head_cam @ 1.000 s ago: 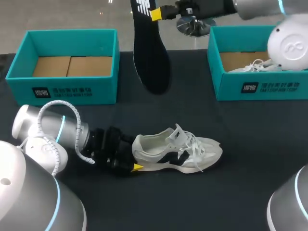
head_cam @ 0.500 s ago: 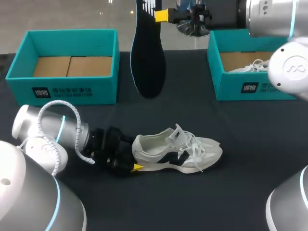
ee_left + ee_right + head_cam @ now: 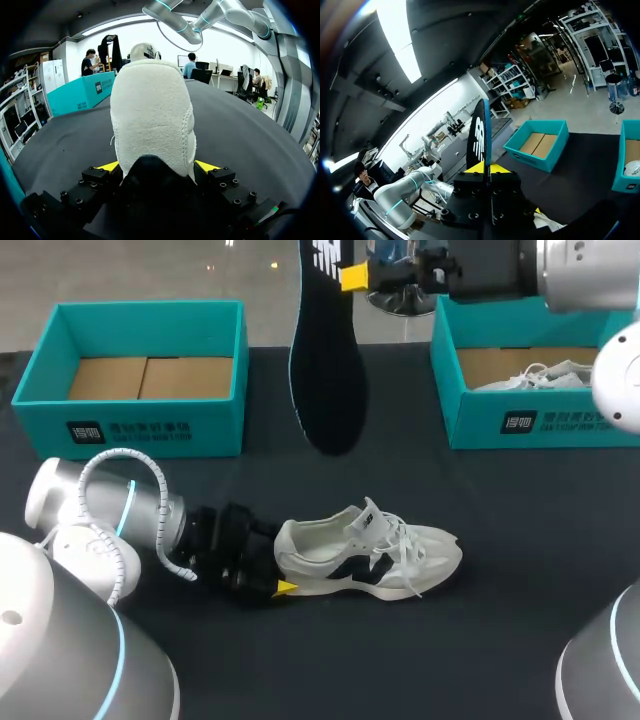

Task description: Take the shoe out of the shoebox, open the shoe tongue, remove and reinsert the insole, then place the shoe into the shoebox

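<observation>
A white shoe (image 3: 370,550) with dark side marks stands on its sole on the black table, toe pointing right. My left gripper (image 3: 278,568) is shut on its heel. In the left wrist view the heel (image 3: 150,115) fills the space between the two yellow fingertips (image 3: 107,166), which touch it from both sides. The dark insole (image 3: 328,370) hangs upright high over the table's far middle, with my right gripper (image 3: 352,277) shut on its upper end. In the right wrist view the insole (image 3: 479,137) stands edge-on between the closed yellow tips of the gripper (image 3: 484,167).
A teal shoebox (image 3: 140,425) at the far left shows only its cardboard floor. A second teal shoebox (image 3: 540,420) at the far right holds another white shoe (image 3: 530,378). Black table (image 3: 520,530) lies bare to the right of the shoe.
My right arm has carried the hanging insole a little to the right, and its lower end has dropped slightly. The left arm and the shoe have stayed still.
</observation>
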Controlling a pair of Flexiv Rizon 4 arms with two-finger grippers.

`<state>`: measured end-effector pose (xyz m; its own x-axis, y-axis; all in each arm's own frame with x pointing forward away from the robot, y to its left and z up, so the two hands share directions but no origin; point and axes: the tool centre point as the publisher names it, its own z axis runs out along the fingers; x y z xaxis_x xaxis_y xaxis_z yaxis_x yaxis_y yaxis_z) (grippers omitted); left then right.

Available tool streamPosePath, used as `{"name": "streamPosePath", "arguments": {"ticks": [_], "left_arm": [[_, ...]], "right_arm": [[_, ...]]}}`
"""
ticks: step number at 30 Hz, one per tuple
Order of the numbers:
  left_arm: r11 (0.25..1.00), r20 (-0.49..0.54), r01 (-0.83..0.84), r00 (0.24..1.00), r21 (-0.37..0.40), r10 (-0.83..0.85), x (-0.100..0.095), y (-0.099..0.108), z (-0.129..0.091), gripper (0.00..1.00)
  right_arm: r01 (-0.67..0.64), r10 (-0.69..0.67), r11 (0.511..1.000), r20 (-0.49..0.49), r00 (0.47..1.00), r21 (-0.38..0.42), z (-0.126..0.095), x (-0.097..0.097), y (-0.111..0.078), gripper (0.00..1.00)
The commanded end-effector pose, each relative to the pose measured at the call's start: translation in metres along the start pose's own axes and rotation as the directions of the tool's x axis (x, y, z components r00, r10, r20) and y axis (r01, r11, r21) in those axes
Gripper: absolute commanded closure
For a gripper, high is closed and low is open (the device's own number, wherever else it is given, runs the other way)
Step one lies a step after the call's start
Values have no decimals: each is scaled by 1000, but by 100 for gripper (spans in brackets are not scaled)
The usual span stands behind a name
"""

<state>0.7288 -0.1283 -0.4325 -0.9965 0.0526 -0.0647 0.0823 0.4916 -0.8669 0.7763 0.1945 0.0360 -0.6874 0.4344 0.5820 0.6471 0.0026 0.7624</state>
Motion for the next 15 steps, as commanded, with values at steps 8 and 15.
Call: {"name": "streamPosePath", "arguments": {"ticks": [8, 15], "left_arm": [[1000, 1, 0, 1000, -3, 0, 0, 3, 3, 100], [998, 24, -54, 998, -31, 55, 1, -3, -4, 0]], "right_arm": [[-7, 7, 1000, 30, 1000, 16, -14, 6, -5, 100], [-7, 7, 1000, 30, 1000, 16, -14, 6, -5, 100]]}}
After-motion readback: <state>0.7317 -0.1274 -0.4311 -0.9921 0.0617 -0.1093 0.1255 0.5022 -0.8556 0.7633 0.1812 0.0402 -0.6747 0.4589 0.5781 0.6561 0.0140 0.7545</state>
